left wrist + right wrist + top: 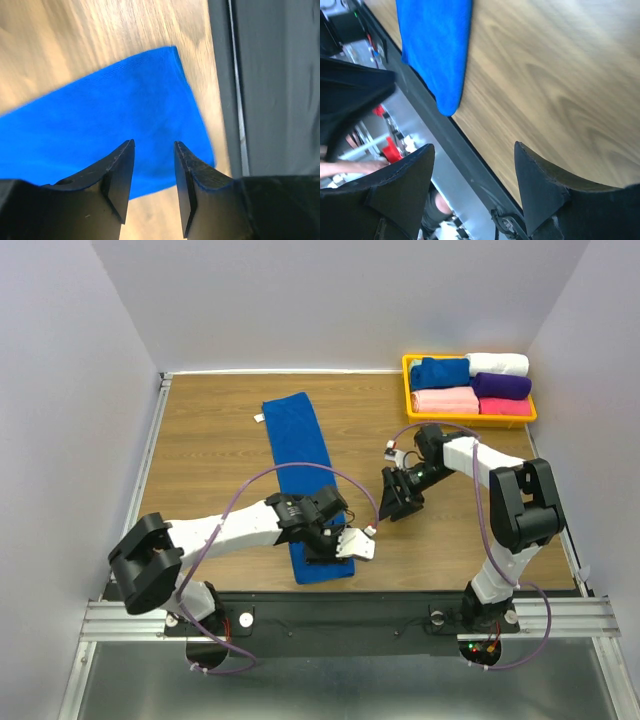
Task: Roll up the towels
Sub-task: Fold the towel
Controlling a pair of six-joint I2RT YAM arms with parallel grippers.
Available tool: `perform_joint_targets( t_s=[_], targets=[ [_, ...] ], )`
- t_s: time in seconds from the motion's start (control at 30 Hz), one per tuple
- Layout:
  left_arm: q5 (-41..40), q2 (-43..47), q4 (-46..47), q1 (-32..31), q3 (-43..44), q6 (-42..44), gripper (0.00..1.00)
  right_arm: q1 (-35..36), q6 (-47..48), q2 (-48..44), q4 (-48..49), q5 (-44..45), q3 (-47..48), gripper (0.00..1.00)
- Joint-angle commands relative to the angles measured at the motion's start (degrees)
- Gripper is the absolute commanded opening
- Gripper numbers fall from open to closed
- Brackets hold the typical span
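Blue towel (300,455), near end partly under left gripper (154,146), jaws narrowly apart, empty; right gripper (475,145) wide, empty.

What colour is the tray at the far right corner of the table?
The tray is yellow; the top external view shows it best.

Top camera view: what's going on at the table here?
One royal-blue towel lies flat and unrolled on the wooden table. The left pincer hangs open over its near end, gripping nothing. The right pincer hovers open and empty over bare wood beside it. The yellow tray at the far right holds other towels.
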State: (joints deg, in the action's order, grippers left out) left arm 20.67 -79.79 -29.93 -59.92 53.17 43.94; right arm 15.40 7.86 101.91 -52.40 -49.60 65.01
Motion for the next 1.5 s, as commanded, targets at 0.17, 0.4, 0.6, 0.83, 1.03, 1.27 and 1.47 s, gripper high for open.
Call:
perform_joint_targets(
  t_s=[0.17, 0.4, 0.6, 0.83, 1.03, 1.27, 1.47],
  targets=[
    [-6.0, 1.1, 8.0, -2.0, -1.4, -22.6, 0.35, -5.6, 2.9, -0.2, -3.7, 0.6, 3.3, 0.7],
    [-9.9, -3.8, 8.2, -7.7, -0.7, -24.0, 0.34, -6.7, 3.9, 0.0, -4.7, 1.3, 3.3, 0.7],
    [-9.9, -7.8, 5.8, -8.8, 1.1, -22.9, 0.35, -7.0, 4.4, 0.5, -5.3, 1.4, 3.5, 0.7],
    [-12.3, -8.7, -1.1, -10.2, 3.5, -20.0, 0.36, -7.0, 5.1, 1.8, -5.3, 1.4, 3.6, 0.7],
    [-12.1, -8.2, -2.4, -12.1, 2.4, -18.1, 0.36, -7.0, 5.6, 2.3, -5.3, 1.7, 3.5, 0.69],
    [-12.8, -12.0, -2.2, -12.5, 3.0, -19.0, 0.36, -7.2, 5.9, 2.9, -5.3, 1.2, 3.6, 0.69],
    [-14.5, -14.3, 0.0, -12.6, 3.5, -20.2, 0.36, -7.3, 6.2, 3.0, -5.3, 1.4, 3.4, 0.69]
  ],
)
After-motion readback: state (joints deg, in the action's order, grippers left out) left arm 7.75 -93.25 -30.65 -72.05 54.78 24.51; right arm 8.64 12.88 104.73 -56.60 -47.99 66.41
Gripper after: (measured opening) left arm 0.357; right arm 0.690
